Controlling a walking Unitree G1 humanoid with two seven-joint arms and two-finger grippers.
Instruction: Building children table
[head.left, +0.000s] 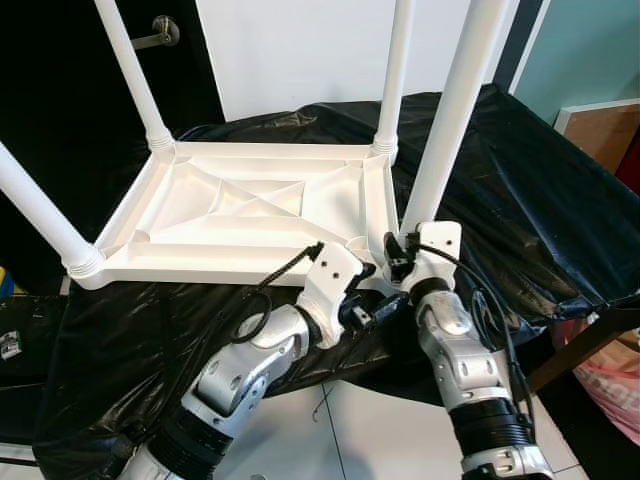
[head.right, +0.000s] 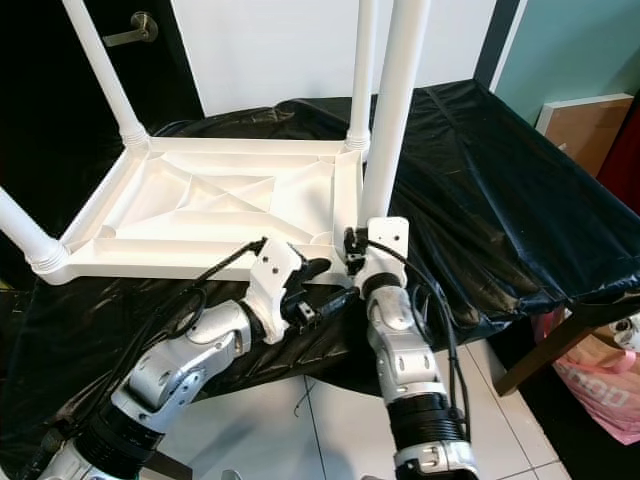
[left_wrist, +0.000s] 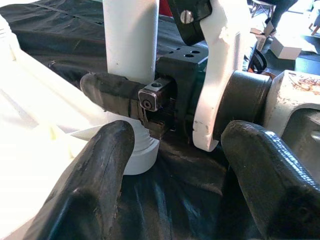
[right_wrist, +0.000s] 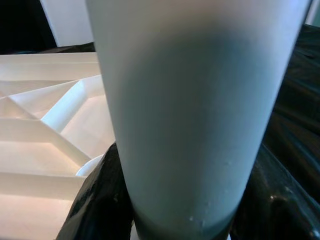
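A white plastic table (head.left: 250, 205) lies upside down on a surface draped in black sheet (head.left: 520, 190), its ribbed underside facing up. Four white legs stand up from its corners: two at the far side, one at the near left corner (head.left: 40, 215), and one at the near right corner (head.left: 455, 110), the corner nearest the robot.

The right gripper (head.left: 400, 250) is at the base of that near right leg, just above its ridged collar. In the right wrist view the leg (right_wrist: 200, 110) is close up, with a black finger (right_wrist: 97, 200) on either side, so the claw is closed around the leg.

The left gripper (head.left: 370, 290) reaches in beside it, low at the same corner. In the left wrist view its two black fingers (left_wrist: 90, 185) stand wide apart, holding nothing, with the leg's collar (left_wrist: 140, 160) and the right gripper's finger (left_wrist: 107, 92) ahead of them.

Judgement: the table looks like light, stiff, hollow moulded plastic with a smooth, rather slippery skin. The round legs offer little bite, so a firm hold low down, close to the collar, likely gives the most control for turning or pressing the leg home. The tall legs act as long levers, so sideways pushes near the top could strain a socket or shift the light table across the slick sheet. The rim near the corner seems the best place to steady it.
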